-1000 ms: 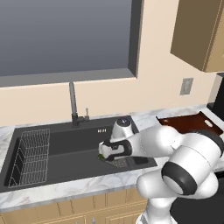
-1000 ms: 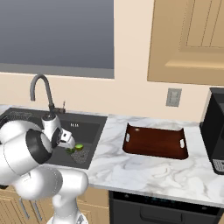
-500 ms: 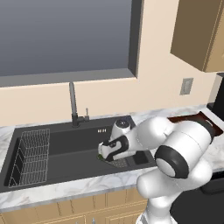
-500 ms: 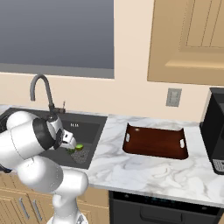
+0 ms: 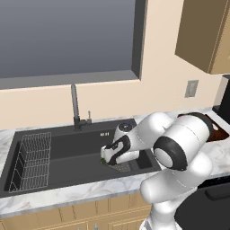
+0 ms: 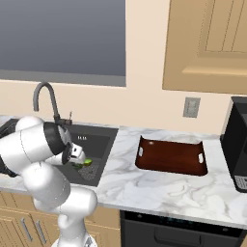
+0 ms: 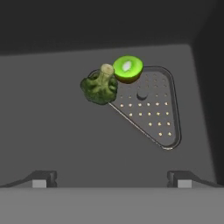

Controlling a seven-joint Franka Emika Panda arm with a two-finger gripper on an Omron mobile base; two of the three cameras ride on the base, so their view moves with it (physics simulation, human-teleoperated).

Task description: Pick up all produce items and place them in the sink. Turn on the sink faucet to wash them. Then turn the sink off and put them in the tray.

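Note:
Both produce items lie on the floor of the black sink at the corner of the triangular mesh drain. The dark green broccoli floret touches the round lime-green fruit. My gripper hangs low inside the basin just above them, open and holding nothing. From the left base view the hand covers most of the produce, with a sliver of green showing. The lime-green fruit peeks out beside the hand. The sink faucet stands behind the basin; no water shows. The reddish-brown tray rests on the counter to the right.
A wire rack fills the sink's left part. A black appliance stands at the counter's far right past the tray. Marble counter runs along the front. A wall outlet sits above the tray.
The arm has shifted only slightly, keeping the hand low in the sink over the drain corner. The jaws stayed open and the produce has not moved.

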